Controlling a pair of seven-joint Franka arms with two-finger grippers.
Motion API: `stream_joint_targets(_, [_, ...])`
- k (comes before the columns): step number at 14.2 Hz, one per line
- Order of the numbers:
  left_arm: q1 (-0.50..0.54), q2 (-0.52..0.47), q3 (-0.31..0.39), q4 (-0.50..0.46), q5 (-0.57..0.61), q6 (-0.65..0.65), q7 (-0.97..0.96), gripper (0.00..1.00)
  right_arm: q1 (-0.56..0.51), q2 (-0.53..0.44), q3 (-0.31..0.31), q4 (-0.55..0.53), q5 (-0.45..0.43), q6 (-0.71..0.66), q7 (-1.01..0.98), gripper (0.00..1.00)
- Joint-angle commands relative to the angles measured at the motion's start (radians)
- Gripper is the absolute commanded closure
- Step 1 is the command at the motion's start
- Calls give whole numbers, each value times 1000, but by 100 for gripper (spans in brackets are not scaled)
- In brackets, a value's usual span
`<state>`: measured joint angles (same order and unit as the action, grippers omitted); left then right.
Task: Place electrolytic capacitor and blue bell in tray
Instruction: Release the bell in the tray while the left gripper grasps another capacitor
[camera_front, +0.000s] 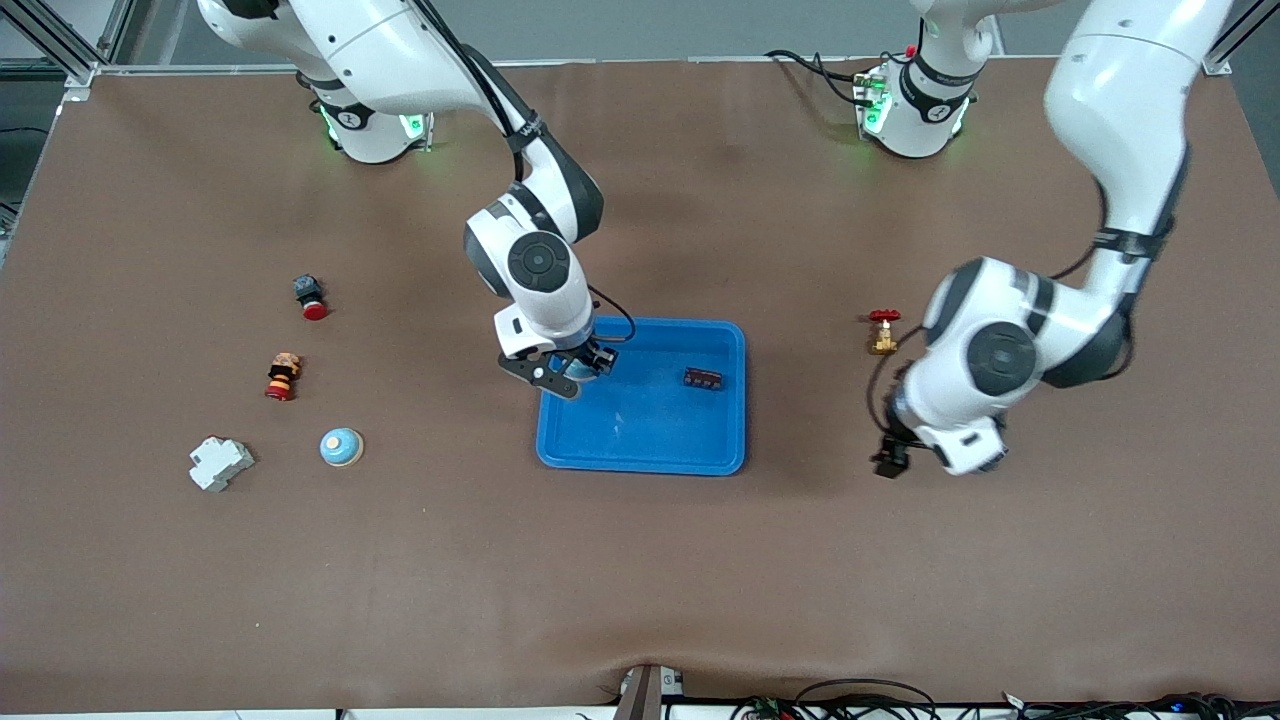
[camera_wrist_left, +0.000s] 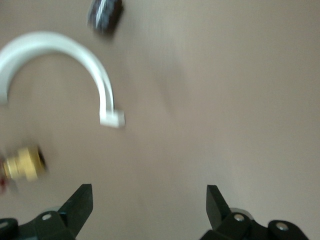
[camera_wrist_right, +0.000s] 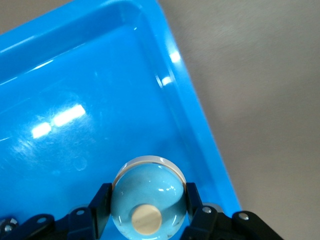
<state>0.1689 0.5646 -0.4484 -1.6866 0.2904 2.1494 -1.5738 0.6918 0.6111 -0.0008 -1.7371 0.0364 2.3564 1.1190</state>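
Right gripper (camera_wrist_right: 147, 220) grasps the blue bell (camera_wrist_right: 147, 200) above the tray (camera_front: 640, 440), toward its 10 o'clock corner; next it probably lowers and lets go. Left gripper (camera_wrist_left: 147, 202) fingers released, on the move.

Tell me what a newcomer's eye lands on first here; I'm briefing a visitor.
First the bright blue tray mid-table, with the right gripper over its corner, shut on a blue bell. A small dark part already lies in the tray. The left gripper, on the move, is open near a few loose parts, toward the left arm's end.
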Motion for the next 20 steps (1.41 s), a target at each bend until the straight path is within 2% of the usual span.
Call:
stream_joint_targets(1, [102,10,-13,-15,51,-11,215,0,14,45,-13,39,-7,44,33,100])
stream_joint_targets(3, [145,50,-6,-13,64,-3,279,0,21,61,-13,39,-7,70,44,100])
stream_joint_targets(6, [211,109,-6,-13,206,19,317,0,29,76,-14,39,-7,75,45,100])
stream_joint_targets(12, [224,158,-6,-13,217,93,317,2,29,98,-16,39,-15,92,45,100])
stream_joint_targets(13, [225,161,-6,-15,216,93,317,12,28,98,-16,39,-15,90,44,65])
stream_joint_targets(14, [225,161,-6,-18,217,93,317,27,25,99,-16,39,-16,92,44,1])
stream_joint_targets(15, [225,161,-6,-22,217,93,317,37,25,98,-16,41,-18,89,39,0])
stream_joint_targets(17, [227,161,-6,-27,216,92,321,41,14,88,-18,83,-21,45,27,0])
stream_joint_targets(19, [227,164,-6,-27,217,92,322,41,8,84,-18,149,-65,-69,18,0])
stream_joint_targets(20, [227,167,-6,-27,216,92,322,49,-4,84,-18,187,-87,-133,4,0])
